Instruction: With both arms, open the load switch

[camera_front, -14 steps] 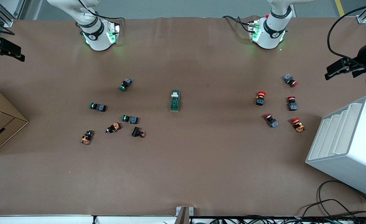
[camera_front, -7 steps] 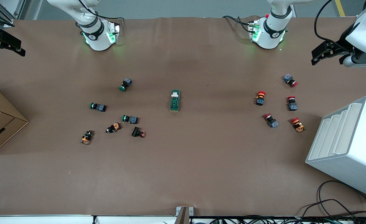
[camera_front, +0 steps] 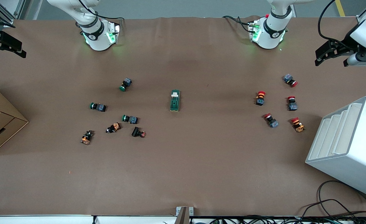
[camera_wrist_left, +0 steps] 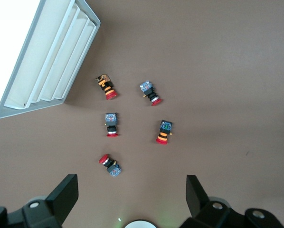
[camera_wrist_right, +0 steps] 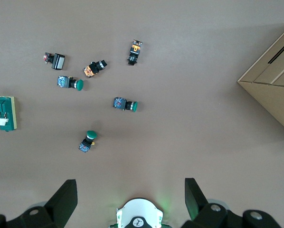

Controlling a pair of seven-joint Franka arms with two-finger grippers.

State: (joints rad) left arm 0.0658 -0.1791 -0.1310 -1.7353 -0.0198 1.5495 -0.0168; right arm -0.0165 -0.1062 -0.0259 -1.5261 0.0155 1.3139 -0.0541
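Brown paper covers the table (camera_front: pixel 201 174), and the dark-green load switch (camera_front: pixel 174 100) lies alone at its middle, white tab toward the robots' bases. Green push buttons (camera_wrist_right: pixel 125 104) are scattered toward the right arm's end, red ones (camera_wrist_left: pixel 111 125) toward the left arm's end near a white slotted rack (camera_front: pixel 348 146). Both grippers hang high with fingers spread wide: the left gripper (camera_wrist_left: pixel 131 195) up over the table's corner, the right gripper (camera_wrist_right: pixel 130 195) over its end. No writing is readable anywhere.
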